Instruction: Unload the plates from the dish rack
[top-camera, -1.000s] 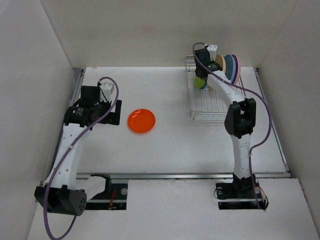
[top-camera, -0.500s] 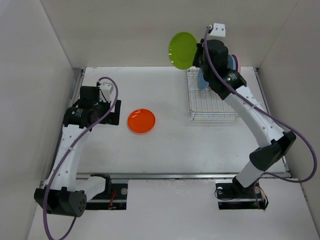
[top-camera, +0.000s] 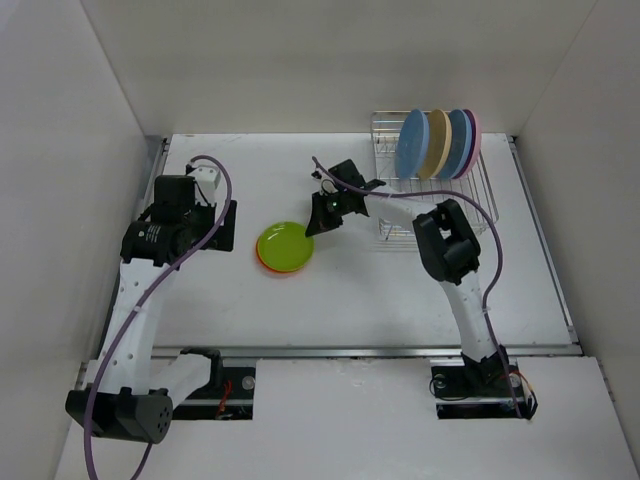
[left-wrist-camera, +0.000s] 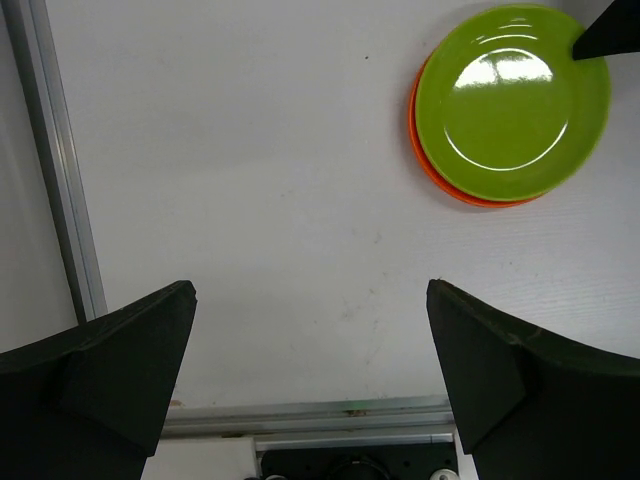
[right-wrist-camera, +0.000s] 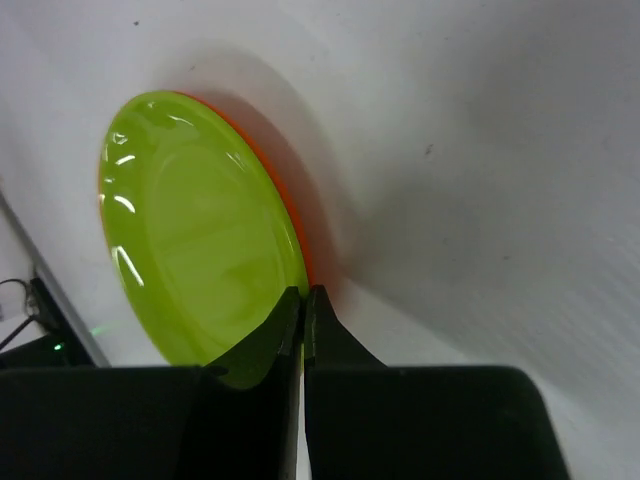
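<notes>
The lime green plate (top-camera: 285, 245) lies on top of the orange plate (top-camera: 272, 266) on the table, left of the middle. My right gripper (top-camera: 318, 222) is shut on the green plate's right rim (right-wrist-camera: 195, 230), with the orange rim (right-wrist-camera: 290, 205) showing just beneath. The dish rack (top-camera: 432, 218) stands at the back right and holds a light blue plate (top-camera: 410, 143), a tan plate (top-camera: 437, 143), a darker blue plate (top-camera: 458, 140) and a pink plate (top-camera: 473, 138) on edge. My left gripper (top-camera: 225, 228) is open and empty, left of the stacked plates (left-wrist-camera: 510, 100).
White walls enclose the table on the left, back and right. A metal rail (left-wrist-camera: 60, 180) runs along the table's left edge and another along the near edge (top-camera: 360, 351). The rack's front part holds no plates.
My right arm lifted the lime green plate out of the rack, swung it left and lowered it onto the orange plate. The left arm barely moved.
</notes>
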